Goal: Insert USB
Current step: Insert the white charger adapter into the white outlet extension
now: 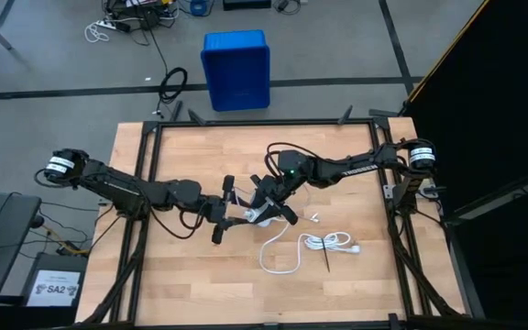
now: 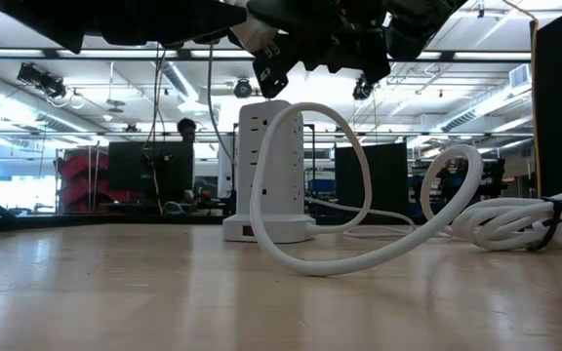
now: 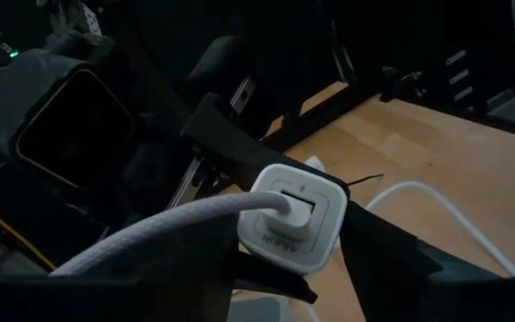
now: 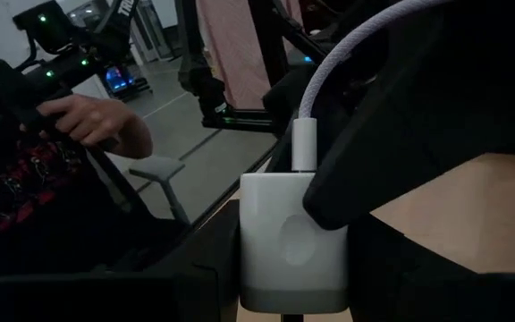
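A white charger block (image 3: 325, 234) hangs above the table's middle with my right gripper (image 4: 293, 284) shut on it. The USB plug (image 3: 295, 213) sits in the block's port. Its whitish braided cable (image 3: 164, 228) runs back past my left gripper (image 3: 293, 291). In the right wrist view the plug (image 4: 304, 143) stands out of the block (image 4: 280, 237) and the cable (image 4: 356, 40) arcs away. My left gripper (image 1: 230, 203) faces my right gripper (image 1: 271, 200). Its open fingers stand on either side of the block's port end. My left gripper comes level from the table's left. One finger (image 4: 374, 152) lies close over the block's corner beside the plug, and the cable lies along the other finger (image 3: 195, 268). Whether either finger touches the block, I cannot tell. My right gripper pinches the block by two opposite sides (image 4: 250, 268) between its two fingers, at the end away from the port. It comes about level from the table's right. The block hangs clear of the table.
A white socket tower (image 2: 266, 166) stands on the table under the grippers. Its thick white cord (image 2: 330, 210) loops to a bundle with a black tie (image 1: 324, 243). Beyond the table are a blue bin (image 1: 236, 69) and a person's hand (image 4: 97, 121).
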Available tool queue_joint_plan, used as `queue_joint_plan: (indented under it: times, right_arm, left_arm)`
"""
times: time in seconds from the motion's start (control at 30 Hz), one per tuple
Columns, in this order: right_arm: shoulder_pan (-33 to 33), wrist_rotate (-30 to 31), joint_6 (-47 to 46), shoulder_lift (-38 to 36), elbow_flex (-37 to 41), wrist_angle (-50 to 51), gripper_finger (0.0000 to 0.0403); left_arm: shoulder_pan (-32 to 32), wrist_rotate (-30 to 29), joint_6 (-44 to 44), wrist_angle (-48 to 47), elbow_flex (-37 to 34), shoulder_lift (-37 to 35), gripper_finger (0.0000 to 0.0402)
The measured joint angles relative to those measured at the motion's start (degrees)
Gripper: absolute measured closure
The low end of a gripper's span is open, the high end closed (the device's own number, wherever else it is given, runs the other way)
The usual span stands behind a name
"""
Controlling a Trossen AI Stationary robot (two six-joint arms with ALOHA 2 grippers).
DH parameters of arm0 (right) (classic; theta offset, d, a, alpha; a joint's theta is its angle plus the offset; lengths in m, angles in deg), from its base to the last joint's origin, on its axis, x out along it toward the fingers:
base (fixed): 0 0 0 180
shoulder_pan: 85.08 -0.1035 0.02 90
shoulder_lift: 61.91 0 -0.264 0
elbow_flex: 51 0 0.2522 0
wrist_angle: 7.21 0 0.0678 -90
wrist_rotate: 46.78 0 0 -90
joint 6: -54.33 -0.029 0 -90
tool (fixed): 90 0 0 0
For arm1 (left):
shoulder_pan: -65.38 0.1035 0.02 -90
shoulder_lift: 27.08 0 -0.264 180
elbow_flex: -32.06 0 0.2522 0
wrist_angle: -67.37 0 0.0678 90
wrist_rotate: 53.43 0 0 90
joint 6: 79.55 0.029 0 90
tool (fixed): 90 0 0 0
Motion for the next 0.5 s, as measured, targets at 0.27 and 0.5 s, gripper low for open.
queue_joint_plan:
  times: [0.27, 0.5]
  right_arm:
    - [0.0, -0.8, 0.1, 0.0, 0.1, 0.3, 0.0290]
    - [-0.5, -0.4, 0.1, 0.0, 0.1, 0.4, 0.0290]
  left_arm:
    - [0.3, 1.5, -0.4, 1.9, 0.0, 2.2, 0.0235]
    - [0.6, 1.6, -0.4, 5.2, 0.2, 5.2, 0.0216]
